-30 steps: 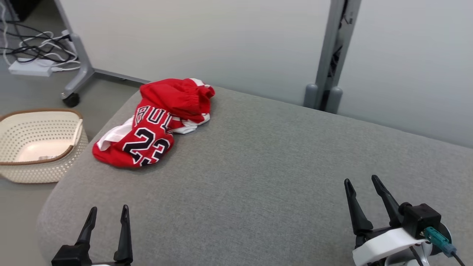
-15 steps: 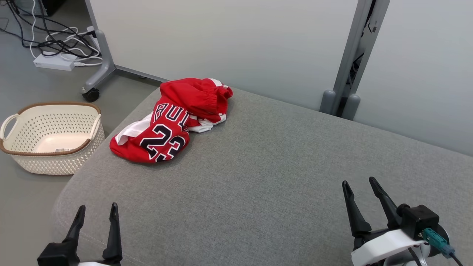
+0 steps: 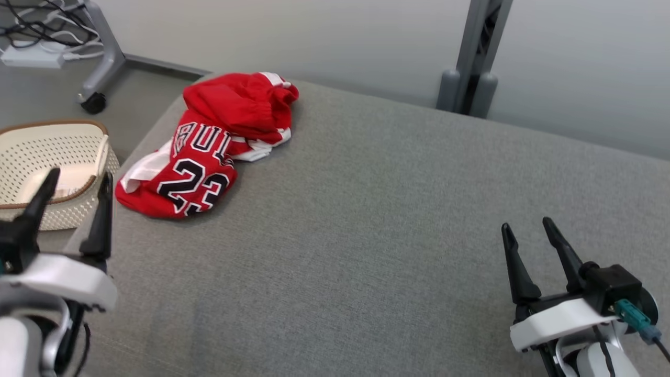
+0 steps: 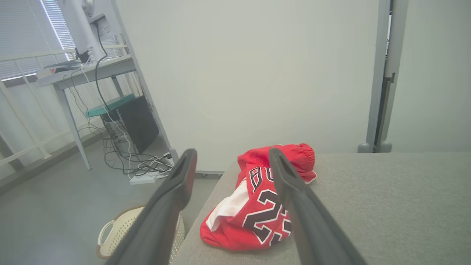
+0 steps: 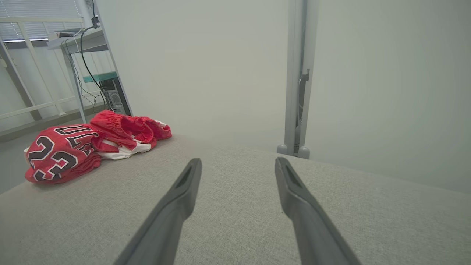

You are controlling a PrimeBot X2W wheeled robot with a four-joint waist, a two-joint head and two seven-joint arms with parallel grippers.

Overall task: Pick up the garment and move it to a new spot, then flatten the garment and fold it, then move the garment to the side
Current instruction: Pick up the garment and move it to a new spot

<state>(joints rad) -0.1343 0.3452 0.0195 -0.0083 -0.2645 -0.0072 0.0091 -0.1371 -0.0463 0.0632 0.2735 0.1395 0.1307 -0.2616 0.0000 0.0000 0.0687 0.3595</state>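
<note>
The garment is a crumpled red piece with black-and-white "23" lettering and white trim, lying at the far left corner of the grey cushioned surface. It also shows in the left wrist view and the right wrist view. My left gripper hangs open at the left edge of the head view, short of the garment and over the surface's near left corner. In the left wrist view its fingers frame the garment from a distance. My right gripper stands open at the lower right, far from the garment, nothing between its fingers.
A cream perforated basket with a brown rim stands on the floor left of the surface. A wheeled stand leg, cables and a power strip lie beyond it. A pale partition wall with a grey post runs behind the surface.
My left gripper has risen and come forward, now much higher in the head view. The head camera has shifted, so the whole scene sits differently. The garment lies as before.
</note>
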